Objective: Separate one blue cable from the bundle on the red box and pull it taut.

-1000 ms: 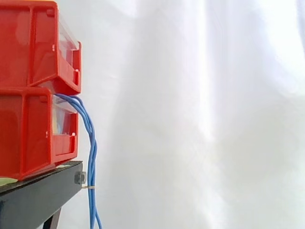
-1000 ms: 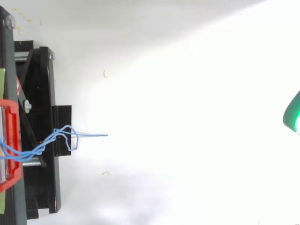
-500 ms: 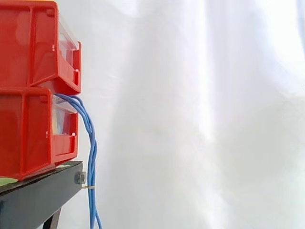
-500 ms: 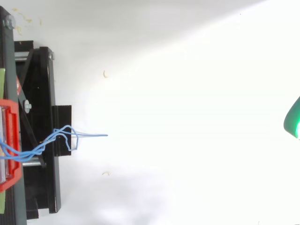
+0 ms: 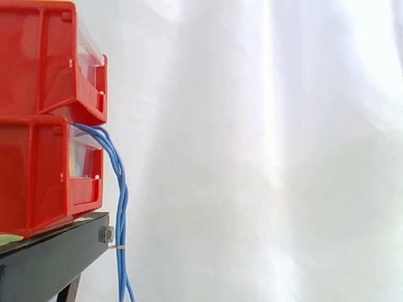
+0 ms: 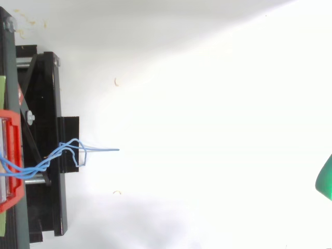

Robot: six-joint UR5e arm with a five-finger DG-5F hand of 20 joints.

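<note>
Hand (image 6: 327, 179) slid down-frame (far fr. cables (image 5: 119, 189)).

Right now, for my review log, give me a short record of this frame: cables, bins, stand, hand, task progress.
blue cables: bundled together, coming out of the lower red bin and hanging slack down past the black stand
upper red bin: stacked on the lower one
hand: at the right edge of the top view, well apart from the cables, touching nothing
task progress: no cable separated or pulled taut yet
</note>
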